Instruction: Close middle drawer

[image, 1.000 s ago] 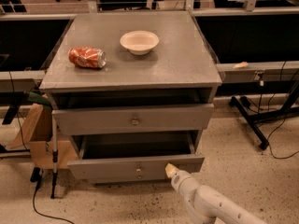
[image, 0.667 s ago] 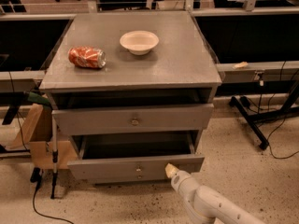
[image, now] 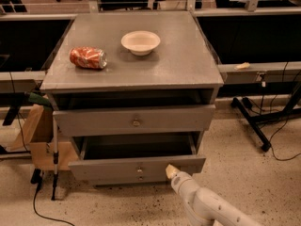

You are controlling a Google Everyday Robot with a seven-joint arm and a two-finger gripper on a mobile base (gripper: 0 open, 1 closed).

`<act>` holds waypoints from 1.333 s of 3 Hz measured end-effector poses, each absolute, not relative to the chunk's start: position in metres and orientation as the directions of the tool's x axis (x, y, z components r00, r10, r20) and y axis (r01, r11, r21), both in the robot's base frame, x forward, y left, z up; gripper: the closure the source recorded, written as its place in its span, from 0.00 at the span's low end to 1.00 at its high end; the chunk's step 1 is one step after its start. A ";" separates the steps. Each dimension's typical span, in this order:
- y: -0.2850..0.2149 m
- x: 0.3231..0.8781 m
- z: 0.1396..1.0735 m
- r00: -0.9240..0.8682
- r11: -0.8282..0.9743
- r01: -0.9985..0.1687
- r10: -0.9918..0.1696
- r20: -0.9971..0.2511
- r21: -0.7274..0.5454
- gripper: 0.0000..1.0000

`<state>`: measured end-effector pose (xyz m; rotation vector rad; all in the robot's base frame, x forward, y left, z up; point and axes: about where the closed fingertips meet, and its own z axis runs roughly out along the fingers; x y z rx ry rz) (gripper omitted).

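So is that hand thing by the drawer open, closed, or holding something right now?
End effector: cannot be told; its tip is at the front of the open middle drawer, right of the knob.

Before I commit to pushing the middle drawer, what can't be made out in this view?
Camera view:
1. Contact: the gripper overlaps the front of the middle drawer, right of its knob. Touching or just short, I cannot tell.
2. Inside that drawer: dark and overhung by the upper drawer, so any contents are unseen.
3. The arm: cut off by the bottom edge.
4. The red can: label too blurred to read.
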<state>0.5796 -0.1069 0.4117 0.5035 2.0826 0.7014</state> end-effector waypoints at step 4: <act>-0.099 0.590 0.414 -0.526 0.754 0.093 0.592 -0.611 0.650 1.00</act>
